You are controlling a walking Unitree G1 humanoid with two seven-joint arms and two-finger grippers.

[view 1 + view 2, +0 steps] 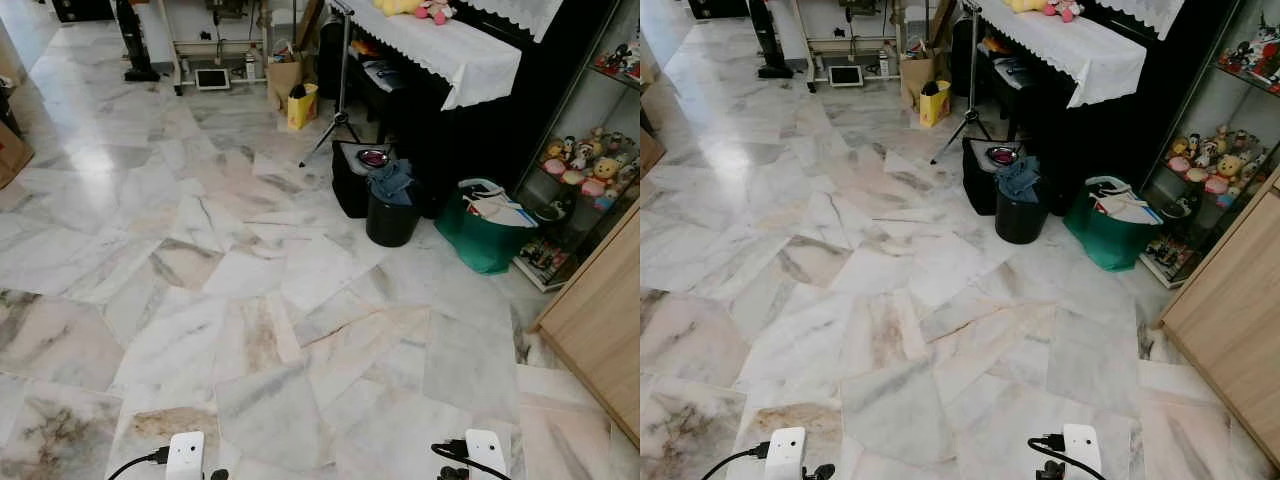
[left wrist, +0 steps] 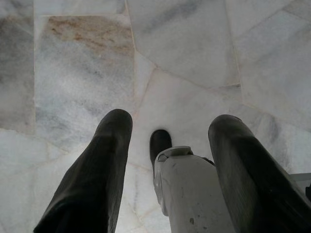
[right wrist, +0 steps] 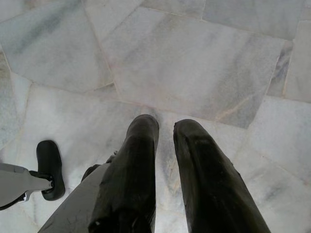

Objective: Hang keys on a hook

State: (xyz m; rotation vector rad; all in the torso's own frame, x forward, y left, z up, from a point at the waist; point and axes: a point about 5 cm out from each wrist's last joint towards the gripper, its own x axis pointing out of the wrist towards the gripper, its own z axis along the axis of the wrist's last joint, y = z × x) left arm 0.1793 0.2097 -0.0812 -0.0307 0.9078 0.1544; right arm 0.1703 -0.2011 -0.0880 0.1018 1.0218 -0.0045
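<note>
Floor [image 1: 250, 300]: white marble slabs are being seen across the room.
Room: a black bin [image 1: 392, 212] and a green bag [image 1: 480, 235] are being kept near a piano [image 1: 470, 70].
Left gripper [image 2: 167, 128]: jaws are being held wide apart, empty, above the floor.
Right gripper [image 3: 165, 131]: jaws are being held a little apart, empty.
Keys, hook: their place cannot be told.

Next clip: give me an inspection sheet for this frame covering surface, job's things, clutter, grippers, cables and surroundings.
Surface: marble floor, veined, bare in front of the robot.
Job's things: nothing seen; no keys or hook.
Clutter: black bin topped with blue cloth, green bag holding papers, yellow bag, tripod.
Grippers: left gripper open, empty, pointing at the floor; right gripper with a narrow gap between its fingers, empty.
Cables: black leads at both wrists.
Surroundings: black piano under a white lace cover, toy shelf, wooden cabinet.
</note>
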